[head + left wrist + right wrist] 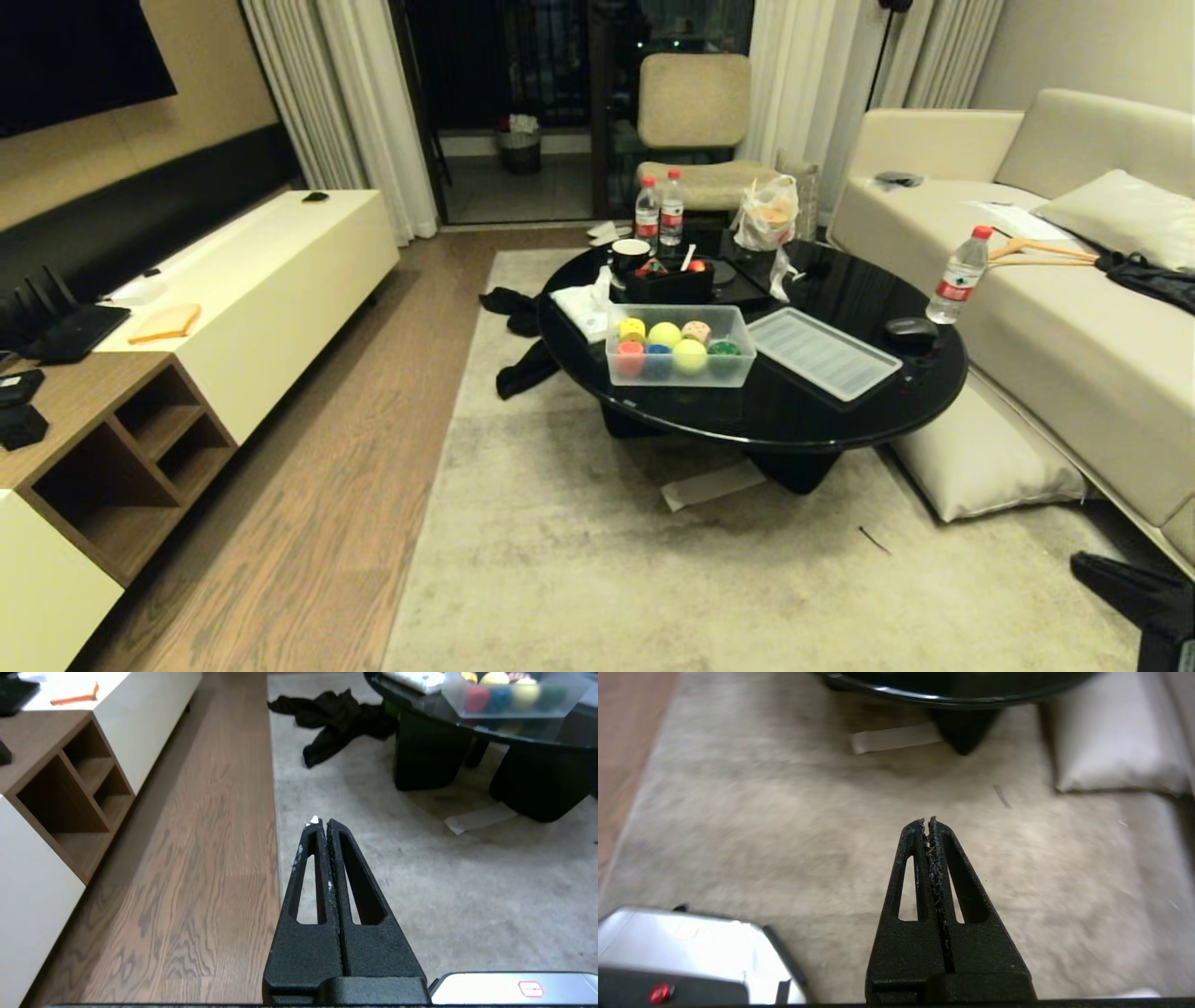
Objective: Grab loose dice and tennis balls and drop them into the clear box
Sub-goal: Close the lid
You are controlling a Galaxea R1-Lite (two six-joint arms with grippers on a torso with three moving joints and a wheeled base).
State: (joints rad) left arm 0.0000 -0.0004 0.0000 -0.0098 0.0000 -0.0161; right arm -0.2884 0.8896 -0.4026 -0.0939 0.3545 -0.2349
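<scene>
Clear box (680,359) sits near the front-left edge of the round black coffee table (840,411), lid off. Inside it: 2 tennis balls (689,356) and several dice (695,331) — cream, yellow, red, blue and green ones show through the wall. The ribbed lid (822,353) lies flat on the tabletop just to the right of the box.

Left gripper (322,822) — fingers pressed together, nothing between them. It points forward and down over the seam where the wood floor (201,858) meets the rug (444,896). The box shows at the far upper corner of the left wrist view, well apart from the fingertips and above them on the table.

Right gripper (927,822) — fingers also closed flat against each other, empty. It aims down at bare rug, the table's rim and a floor cushion (1115,746) ahead of it. Box not seen from this wrist.

A dark part of the robot shows at the head view's lower right corner; it is the right gripper, and the left is not seen in that view.
</scene>
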